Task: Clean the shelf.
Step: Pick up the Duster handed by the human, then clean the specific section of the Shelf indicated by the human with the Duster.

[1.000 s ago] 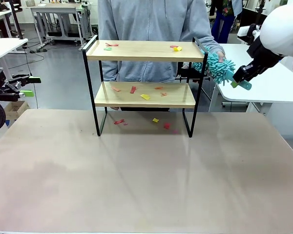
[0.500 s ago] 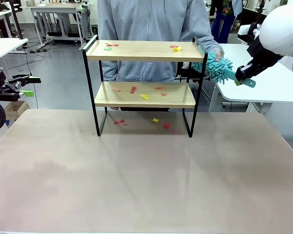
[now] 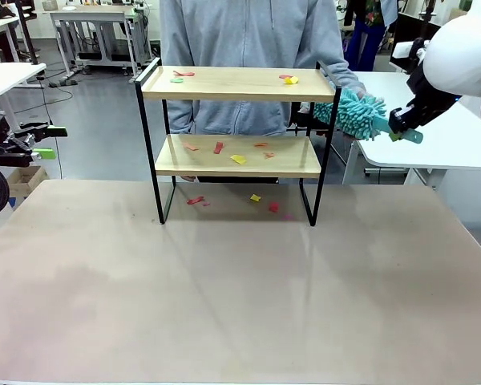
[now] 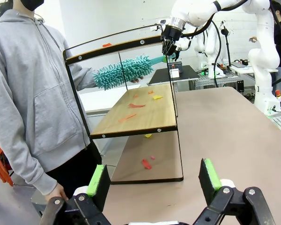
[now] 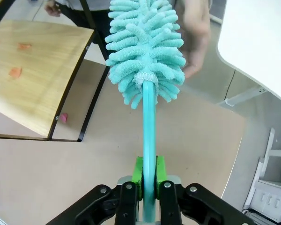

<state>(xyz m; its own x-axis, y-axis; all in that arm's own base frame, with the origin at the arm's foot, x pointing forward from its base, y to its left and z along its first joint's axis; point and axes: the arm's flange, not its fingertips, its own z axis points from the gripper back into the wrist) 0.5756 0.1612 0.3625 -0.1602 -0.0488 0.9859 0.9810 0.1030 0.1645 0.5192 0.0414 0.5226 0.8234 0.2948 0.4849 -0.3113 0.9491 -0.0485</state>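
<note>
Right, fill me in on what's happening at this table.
The right gripper is shut on the handle of a teal duster, held off the right end of the shelf; a person's hand is at its fluffy head. Coloured scraps lie on both boards and on the table underneath. The left gripper hangs open, off to the side.
</note>
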